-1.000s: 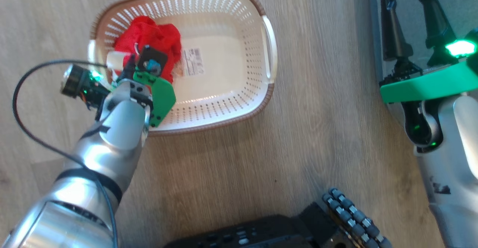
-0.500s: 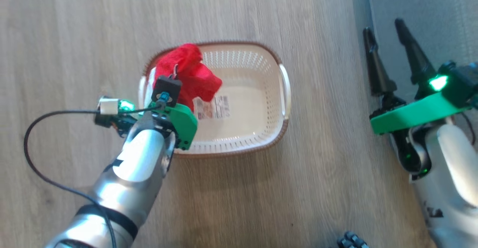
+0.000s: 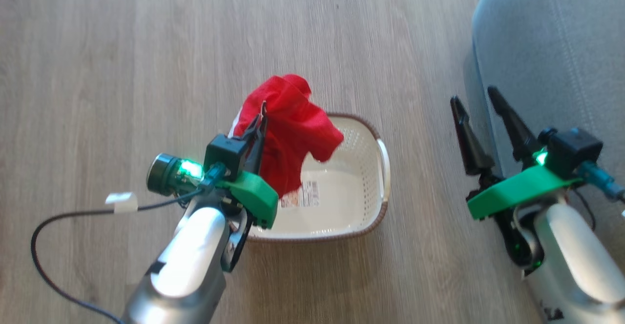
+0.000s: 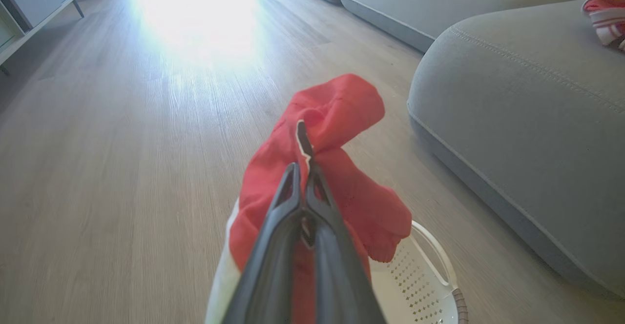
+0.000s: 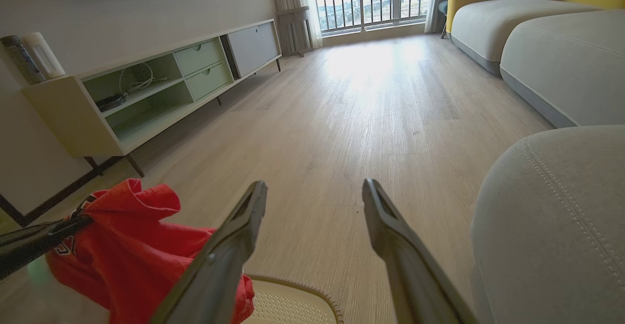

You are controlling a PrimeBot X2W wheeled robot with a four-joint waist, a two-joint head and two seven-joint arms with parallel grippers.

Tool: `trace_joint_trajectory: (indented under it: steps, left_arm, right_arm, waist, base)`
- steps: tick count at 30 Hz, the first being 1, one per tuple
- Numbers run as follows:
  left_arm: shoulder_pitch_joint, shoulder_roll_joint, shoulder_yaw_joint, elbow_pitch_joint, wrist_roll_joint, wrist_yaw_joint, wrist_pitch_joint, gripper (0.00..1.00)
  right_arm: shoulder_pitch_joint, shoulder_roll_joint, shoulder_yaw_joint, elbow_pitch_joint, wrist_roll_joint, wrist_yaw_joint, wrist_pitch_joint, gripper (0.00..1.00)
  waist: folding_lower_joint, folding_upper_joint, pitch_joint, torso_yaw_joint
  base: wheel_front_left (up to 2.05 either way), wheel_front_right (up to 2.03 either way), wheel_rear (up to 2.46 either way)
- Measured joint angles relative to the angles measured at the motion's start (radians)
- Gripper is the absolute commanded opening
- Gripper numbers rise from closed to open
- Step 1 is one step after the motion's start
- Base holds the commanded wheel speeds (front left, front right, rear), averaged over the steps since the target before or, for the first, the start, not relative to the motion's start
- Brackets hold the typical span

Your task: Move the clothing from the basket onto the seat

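One pinched fold holds the red garment [image 3: 293,133] in the left gripper [image 3: 263,107]; swinging to the sofa [image 3: 552,46] may drop it; right gripper [image 3: 472,94] wide, empty.

Basket [image 3: 364,148]: I find its left end hidden behind the hanging clothing [image 3: 293,133] and my left gripper [image 3: 263,107].
Label [image 3: 306,194]: part covered by cloth; print too small for me to read.
Seat [image 3: 547,46]: cut off by the head view's top and right edges.
Striped garment [image 4: 605,16]: cropped at the left wrist view's right edge; shape indeterminate.
Right gripper [image 5: 315,190]: finger bases run off the bottom edge.
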Motion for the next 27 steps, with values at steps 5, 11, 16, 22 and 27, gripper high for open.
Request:
trace_joint_trajectory:
  steps: [5,11,16,22,27]
  left_arm:
    - [0.065,0.002,0.023,-0.101,0.016,-0.044,0.000,0.00]
    - [0.099,0.002,0.041,-0.181,0.012,-0.096,0.000,0.00]
    - [0.107,0.002,0.040,-0.260,0.017,-0.127,0.000,0.00]
    - [0.097,0.002,0.031,-0.370,0.031,-0.144,0.000,0.00]
    - [0.042,0.006,0.020,-0.470,0.049,-0.154,0.002,0.00]
  right_arm:
    - [0.043,0.010,0.006,0.027,-0.011,0.000,0.000,1.00]
    - [0.070,0.017,0.010,0.048,-0.017,0.000,0.000,1.00]
    - [0.097,0.036,0.011,0.062,-0.023,0.000,0.000,1.00]
    - [0.117,0.046,0.009,0.069,-0.032,0.000,0.000,1.00]
    - [0.131,0.054,0.006,0.074,-0.035,0.000,0.000,1.00]
  waist:
    - [0.0000,0.0000,-0.066,0.010]
    - [0.0000,0.0000,-0.124,0.017]
    - [0.0000,0.0000,-0.164,0.020]
    - [0.0000,0.0000,-0.182,0.024]
    - [0.0000,0.0000,-0.191,0.025]
  base:
    - [0.00,0.00,0.00]
    - [0.00,0.00,0.00]
    - [0.00,0.00,0.00]
    - [0.00,0.00,0.00]
    - [0.00,0.00,0.00]
